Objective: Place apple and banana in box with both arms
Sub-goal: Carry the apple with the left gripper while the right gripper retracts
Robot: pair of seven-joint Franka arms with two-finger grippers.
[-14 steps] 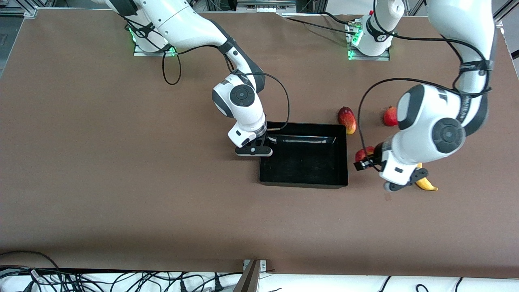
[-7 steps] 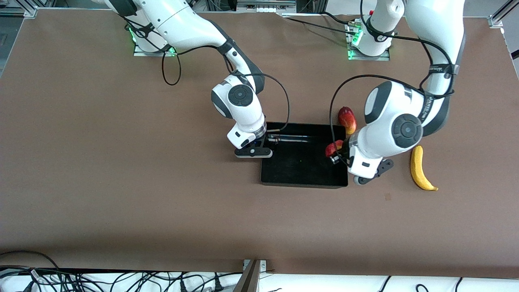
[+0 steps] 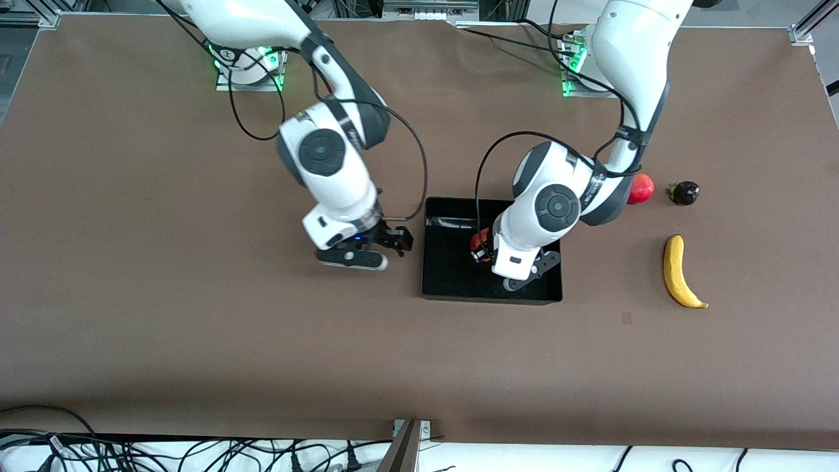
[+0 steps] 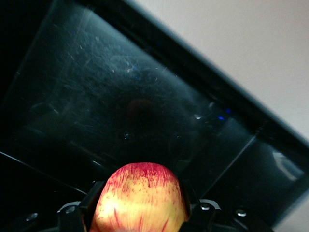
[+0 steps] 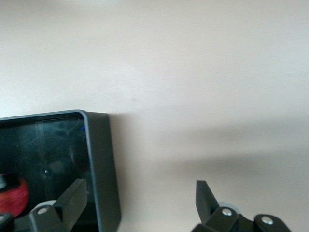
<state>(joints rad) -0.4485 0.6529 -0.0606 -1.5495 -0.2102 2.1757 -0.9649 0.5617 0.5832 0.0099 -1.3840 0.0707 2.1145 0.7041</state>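
Observation:
The red-and-yellow apple (image 4: pixel 140 193) sits between the fingers of my left gripper (image 4: pixel 140 202), which is shut on it. In the front view that gripper (image 3: pixel 484 252) holds the apple (image 3: pixel 479 241) over the inside of the black box (image 3: pixel 448 278). My right gripper (image 3: pixel 397 240) stands open beside the box's wall at the right arm's end, holding nothing. In the right wrist view the box's corner wall (image 5: pixel 101 164) shows just inside one finger of the right gripper (image 5: pixel 139 195). The yellow banana (image 3: pixel 680 272) lies on the table toward the left arm's end.
A red pomegranate (image 3: pixel 642 189) and a small dark fruit (image 3: pixel 684 193) lie farther from the front camera than the banana. The left arm's elbow hangs over the box's corner there. Brown tabletop surrounds the box.
The left arm carried the apple from beside the box to over its inside. The right gripper opened, let go of the box's rim and drew back toward its own end.

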